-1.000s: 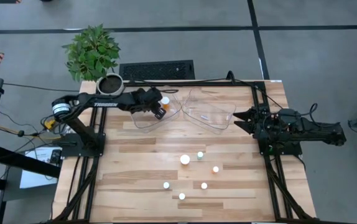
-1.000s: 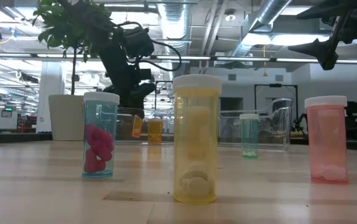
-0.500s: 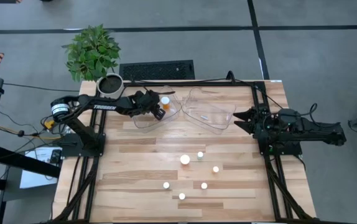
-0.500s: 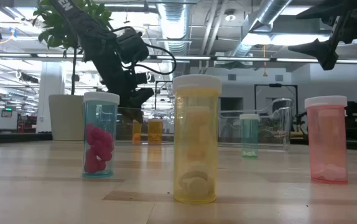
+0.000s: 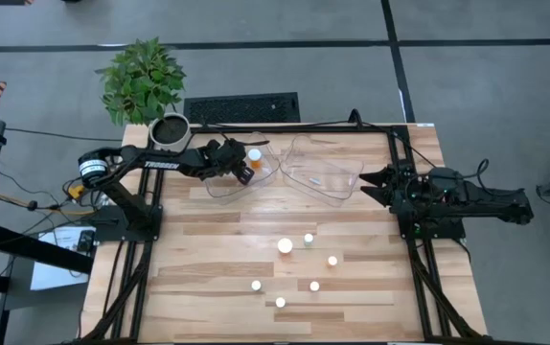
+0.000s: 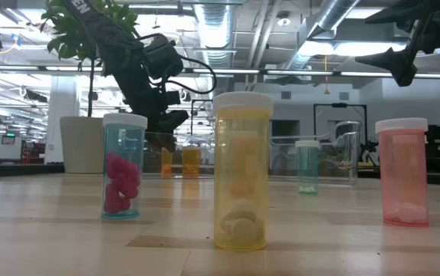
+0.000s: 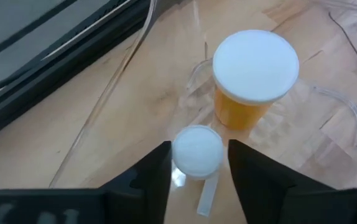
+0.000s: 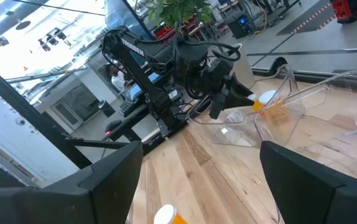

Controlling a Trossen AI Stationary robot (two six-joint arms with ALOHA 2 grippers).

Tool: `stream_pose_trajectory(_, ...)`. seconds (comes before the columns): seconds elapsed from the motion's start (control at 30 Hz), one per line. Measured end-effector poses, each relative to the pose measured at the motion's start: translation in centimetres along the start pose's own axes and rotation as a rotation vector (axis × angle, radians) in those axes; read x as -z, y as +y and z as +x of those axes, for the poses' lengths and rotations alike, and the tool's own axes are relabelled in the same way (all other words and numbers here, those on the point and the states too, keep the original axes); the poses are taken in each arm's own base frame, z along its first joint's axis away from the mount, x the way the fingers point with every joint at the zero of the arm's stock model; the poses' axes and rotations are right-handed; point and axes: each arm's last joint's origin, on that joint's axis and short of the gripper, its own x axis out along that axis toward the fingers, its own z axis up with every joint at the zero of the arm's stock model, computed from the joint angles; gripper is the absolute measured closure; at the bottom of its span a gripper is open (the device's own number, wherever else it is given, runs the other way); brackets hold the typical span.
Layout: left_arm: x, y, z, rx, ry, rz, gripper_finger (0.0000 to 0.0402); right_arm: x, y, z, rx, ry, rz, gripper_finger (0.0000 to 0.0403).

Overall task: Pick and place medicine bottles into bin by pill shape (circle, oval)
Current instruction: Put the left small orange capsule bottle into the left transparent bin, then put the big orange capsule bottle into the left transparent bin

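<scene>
The left gripper (image 7: 197, 168), fingers spread around a small white-capped bottle (image 7: 197, 151), hangs over the left clear bin (image 5: 219, 185) beside a larger orange bottle (image 7: 253, 78), apparently for release, while the right gripper (image 5: 369, 185) waits spread at the table (image 5: 217, 249) edge.

Both arms are dark, almost black, built of jointed segments. The left arm (image 5: 150, 163) bears white lettering and a pale ring at its base. The right arm (image 5: 467, 199) trails black cables.
</scene>
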Motion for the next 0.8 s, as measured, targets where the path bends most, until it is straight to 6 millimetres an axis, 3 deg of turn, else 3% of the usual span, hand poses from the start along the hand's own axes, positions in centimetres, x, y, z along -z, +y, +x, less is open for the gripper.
stream_pose_trajectory(0.23, 0.0, 0.0, 0.0, 0.002, -0.002, -0.001, 0.0178, 0.0, 0.0, 0.0, 0.0, 0.0, 0.0, 0.0069)
stream_pose_trajectory(0.43, -0.5, 0.3, -1.2, 0.013, -0.027, -0.014, 0.0155, 0.0, 0.0, 0.0, 0.0, 0.0, -0.003, 0.0069)
stream_pose_trajectory(0.67, -1.4, 1.0, -4.0, 0.042, -0.087, -0.014, 0.0155, 0.0, 0.0, 0.0, 0.0, 0.0, -0.003, 0.0069)
stream_pose_trajectory(0.8, -2.1, 1.1, -6.8, 0.175, -0.153, -0.029, 0.0154, 0.0, 0.0, 0.0, 0.0, 0.0, -0.002, 0.0069)
